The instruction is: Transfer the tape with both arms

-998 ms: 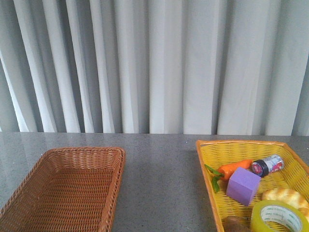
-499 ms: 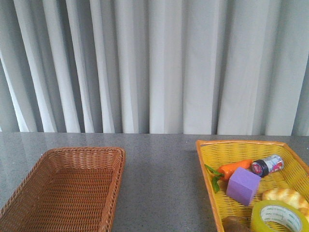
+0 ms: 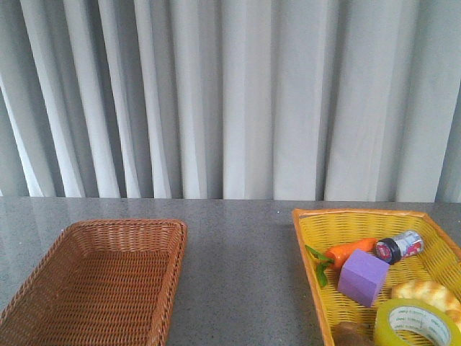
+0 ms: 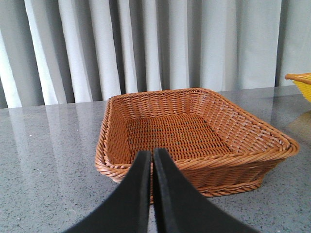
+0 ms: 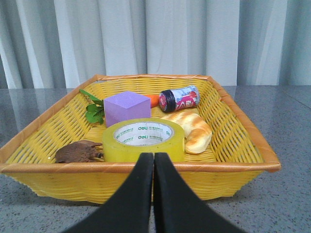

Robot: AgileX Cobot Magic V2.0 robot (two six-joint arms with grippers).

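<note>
The tape (image 5: pixel 143 141), a yellow-green roll with a white printed core, lies flat at the near end of the yellow basket (image 5: pixel 233 116). The front view shows the tape (image 3: pixel 416 324) at the bottom right. My right gripper (image 5: pixel 154 156) is shut with nothing in it, just outside the basket's near rim, in line with the roll. My left gripper (image 4: pixel 152 153) is shut and empty, in front of the near rim of the brown wicker basket (image 4: pixel 243 133). Neither arm shows in the front view.
The yellow basket also holds a purple block (image 5: pixel 127 108), a toy carrot (image 3: pixel 346 252), a small red jar (image 5: pixel 180 99), a bread piece (image 5: pixel 190 128) and a brown figure (image 5: pixel 77 151). The brown basket (image 3: pixel 43 288) has nothing inside. Grey curtains hang behind the grey table (image 3: pixel 238 267).
</note>
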